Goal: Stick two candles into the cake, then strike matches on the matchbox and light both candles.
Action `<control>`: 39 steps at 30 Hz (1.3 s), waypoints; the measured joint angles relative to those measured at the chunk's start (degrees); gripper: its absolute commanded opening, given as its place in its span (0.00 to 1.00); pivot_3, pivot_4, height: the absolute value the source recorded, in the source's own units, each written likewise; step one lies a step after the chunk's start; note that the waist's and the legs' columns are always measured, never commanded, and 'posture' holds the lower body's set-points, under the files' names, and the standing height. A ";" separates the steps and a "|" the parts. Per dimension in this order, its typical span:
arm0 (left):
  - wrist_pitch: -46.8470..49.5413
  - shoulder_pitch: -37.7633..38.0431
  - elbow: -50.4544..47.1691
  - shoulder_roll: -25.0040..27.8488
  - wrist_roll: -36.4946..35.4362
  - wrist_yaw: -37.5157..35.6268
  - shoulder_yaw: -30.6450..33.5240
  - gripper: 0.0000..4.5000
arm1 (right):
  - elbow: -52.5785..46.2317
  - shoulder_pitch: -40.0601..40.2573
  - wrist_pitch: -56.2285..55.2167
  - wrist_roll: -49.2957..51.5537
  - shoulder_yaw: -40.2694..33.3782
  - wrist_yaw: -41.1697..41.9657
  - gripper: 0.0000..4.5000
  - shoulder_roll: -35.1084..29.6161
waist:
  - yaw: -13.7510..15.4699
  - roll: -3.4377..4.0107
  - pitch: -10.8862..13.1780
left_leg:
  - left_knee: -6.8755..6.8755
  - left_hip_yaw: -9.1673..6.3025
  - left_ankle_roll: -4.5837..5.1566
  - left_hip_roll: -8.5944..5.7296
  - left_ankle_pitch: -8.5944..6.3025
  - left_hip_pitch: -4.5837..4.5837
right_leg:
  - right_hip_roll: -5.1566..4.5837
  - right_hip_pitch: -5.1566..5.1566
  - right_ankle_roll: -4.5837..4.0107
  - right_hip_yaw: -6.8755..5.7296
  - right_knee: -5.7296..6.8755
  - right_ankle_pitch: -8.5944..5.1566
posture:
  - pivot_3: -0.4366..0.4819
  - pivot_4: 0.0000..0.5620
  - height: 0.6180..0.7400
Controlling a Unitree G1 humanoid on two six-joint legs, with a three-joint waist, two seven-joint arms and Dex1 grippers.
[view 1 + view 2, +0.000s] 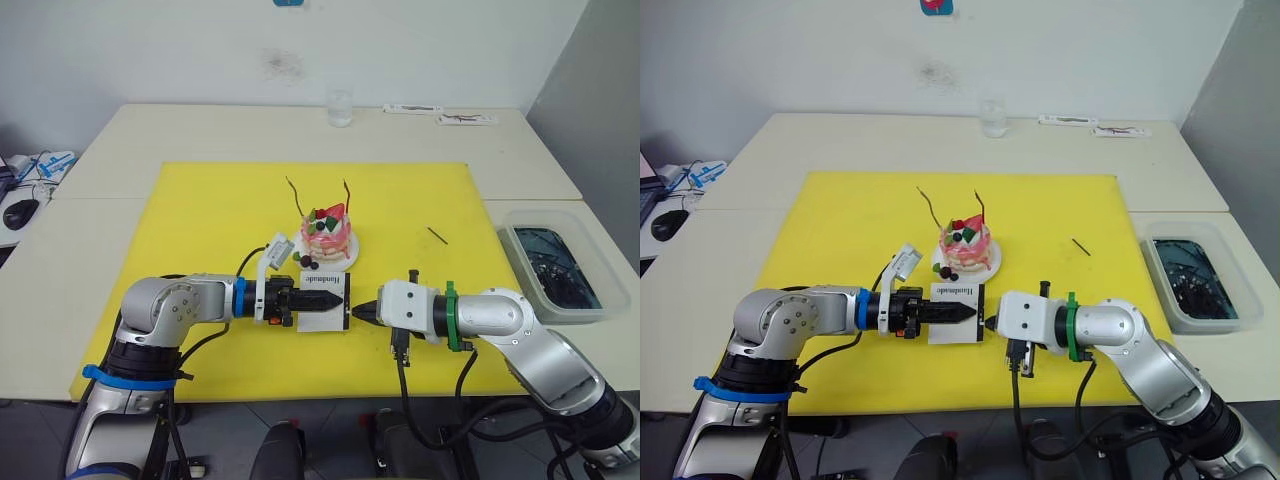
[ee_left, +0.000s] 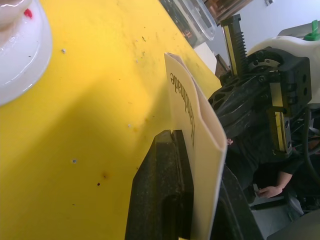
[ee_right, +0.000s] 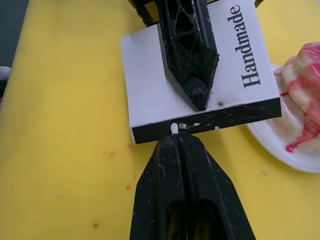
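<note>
With both thin curved reddish candles (image 1: 296, 194) already standing in the pink cake (image 1: 328, 236), my left gripper (image 1: 322, 298) is clamping the flat white matchbox (image 3: 200, 95) while my closed right gripper (image 3: 179, 141) is pressing a white-tipped match (image 3: 174, 128) onto its black strip; nothing is burning yet.

Silver-grey arms, white wrist housings, black cables looping beneath; blue ring on left forearm, green ring on right; black pointed left tool (image 1: 322, 300) and right tool (image 1: 362, 313)

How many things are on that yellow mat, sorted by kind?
Candles standing in the cake: 2
Cake on its plate: 1
Matchbox: 1
Loose match lying on the mat: 1
Match held against the matchbox: 1
Total: 6
</note>
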 measured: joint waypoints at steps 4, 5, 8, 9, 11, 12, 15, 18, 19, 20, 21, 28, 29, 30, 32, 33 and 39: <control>0.22 0.00 0.00 -0.67 -0.25 1.01 1.11 0.00 | 0.63 -0.19 -0.83 -1.15 0.06 -0.03 0.01 0.22 | 0.01 0.00 0.00 | 0.00 0.00 0.00 0.00 0.00 0.00 | 0.00 0.00 0.00 -0.01 0.00 0.00 | 0.48 0.27 1.00; 0.31 0.00 0.01 -0.85 -0.25 1.16 1.17 0.00 | 0.84 -0.19 -0.98 -1.42 0.10 -0.01 0.01 0.29 | 0.00 0.00 0.00 | 0.00 0.00 0.00 0.00 0.00 0.00 | 0.00 0.00 0.00 -0.01 0.00 0.00 | 0.48 0.27 1.00; 1.00 0.00 0.02 -1.05 -0.26 1.39 1.50 0.00 | 1.18 -0.19 -1.25 -1.83 0.30 0.04 0.01 0.58 | 0.00 0.00 0.00 | -0.01 0.00 0.00 0.00 0.00 0.00 | 0.00 0.00 0.00 0.00 0.00 0.00 | 0.48 0.27 1.00; 1.36 0.00 0.02 -1.11 -0.30 1.55 1.80 0.00 | 1.29 -0.23 -1.43 -2.09 0.43 0.00 0.01 0.77 | 0.00 0.00 0.00 | -0.01 0.00 0.00 0.00 0.00 0.00 | 0.00 0.00 0.00 -0.01 0.00 0.00 | 0.48 0.27 1.00; 1.72 0.00 0.01 -1.18 -0.42 1.86 2.22 0.00 | 1.93 -0.44 -1.85 -2.49 0.54 -0.01 0.01 1.26 | 0.00 0.00 0.00 | -0.01 0.00 0.00 0.00 0.00 0.00 | 0.00 0.00 0.00 0.00 0.00 0.00 | 0.48 0.27 1.00; 2.15 0.00 0.00 -1.26 -0.53 2.17 2.54 0.00 | 2.26 -0.48 -2.01 -2.75 0.62 -0.02 0.01 1.61 | 0.00 0.00 0.00 | 0.00 0.00 0.00 0.00 0.00 0.00 | 0.00 0.00 0.01 0.00 0.00 0.01 | 0.48 0.27 1.00; 2.73 0.01 -0.02 -1.62 -0.57 2.49 3.32 0.00 | 2.55 -0.63 -2.27 -3.78 0.75 -0.06 0.01 2.20 | 0.00 0.00 0.00 | 0.00 0.00 0.00 0.00 0.00 0.00 | 0.00 0.00 0.01 0.00 0.00 0.01 | 0.48 0.27 1.00; 4.00 0.01 -0.03 -2.77 -0.71 3.58 4.26 0.00 | 3.52 -0.74 -2.47 -4.16 0.78 -0.10 0.01 2.69 | 0.00 0.00 0.00 | 0.00 0.00 0.00 0.00 0.00 0.01 | 0.00 0.01 0.01 0.00 0.00 0.01 | 0.48 0.27 1.00; 4.62 0.01 -0.04 -3.34 -0.99 4.06 4.69 0.00 | 3.75 -0.76 -2.56 -4.51 0.80 -0.14 0.01 2.84 | 0.01 0.00 0.00 | 0.00 0.00 0.00 0.00 0.00 0.01 | 0.00 0.01 0.01 -0.01 0.00 0.01 | 0.48 0.27 1.00; 5.28 0.01 -0.04 -3.84 -1.48 4.75 5.14 0.00 | 3.98 -0.83 -2.71 -4.83 0.88 -0.15 0.01 2.91 | 0.00 0.00 0.00 | 0.00 -0.01 0.00 0.00 0.00 0.00 | 0.00 0.01 0.01 -0.01 0.01 0.01 | 0.48 0.27 1.00; 6.43 0.00 -0.04 -4.47 -2.05 5.54 5.96 0.00 | 4.29 -0.88 -3.39 -5.23 1.15 -0.09 0.01 2.90 | 0.00 0.00 0.00 | 0.00 0.00 0.00 0.00 0.00 0.01 | 0.00 0.01 0.01 0.00 0.01 0.01 | 0.48 0.27 1.00; 8.90 -11.32 2.14 -5.10 -8.94 9.91 17.02 0.00 | 4.22 0.45 -3.90 -4.82 3.31 3.19 0.01 1.74 | 0.20 -0.06 0.04 | 0.04 -0.09 -0.01 -0.02 0.01 0.02 | 0.00 0.05 0.04 -0.06 0.04 0.03 | 0.48 0.27 1.00; 8.97 -12.12 2.17 -3.89 -9.32 9.98 18.02 0.00 | 3.40 0.52 -3.50 -4.15 2.78 3.43 0.01 1.41 | -0.05 -0.06 0.04 | 0.02 -0.04 -0.01 -0.02 0.01 0.06 | 0.00 0.05 0.04 -0.02 0.04 0.03 | 0.48 0.27 1.00; 9.33 -12.29 2.13 -2.41 -9.76 9.93 18.58 0.00 | 2.34 0.55 -2.78 -3.35 1.58 3.60 0.01 1.17 | -0.30 -0.05 0.03 | -0.01 -0.01 -0.01 -0.02 0.00 0.08 | 0.00 0.05 0.04 0.02 0.04 0.03 | 0.48 0.27 1.00; 10.70 -9.77 0.69 0.56 -10.22 9.42 18.14 0.00 | 0.31 0.34 -0.17 -1.00 -1.43 3.63 0.01 1.16 | -0.50 -0.05 0.03 | -0.07 -0.02 -0.01 -0.01 0.00 0.08 | 0.00 0.02 0.00 0.01 0.04 0.00 | 0.48 0.27 1.00; 11.46 -7.62 -0.52 2.12 -10.54 9.12 17.77 0.00 | -0.88 0.32 1.34 0.48 -3.15 3.73 0.01 1.06 | -0.57 -0.05 0.03 | -0.09 -0.03 -0.01 0.00 0.00 0.07 | 0.00 0.02 -0.03 0.01 0.05 -0.02 | 0.48 0.27 1.00; 11.59 -1.15 -4.97 5.91 -10.86 8.25 16.77 0.00 | -4.68 -0.63 8.04 6.76 -9.83 3.59 0.01 0.35 | 0.37 -0.10 0.06 | 0.01 -0.17 -0.01 -0.01 0.00 0.00 | -0.02 0.05 -0.07 -0.15 0.05 -0.04 | 0.48 0.27 1.00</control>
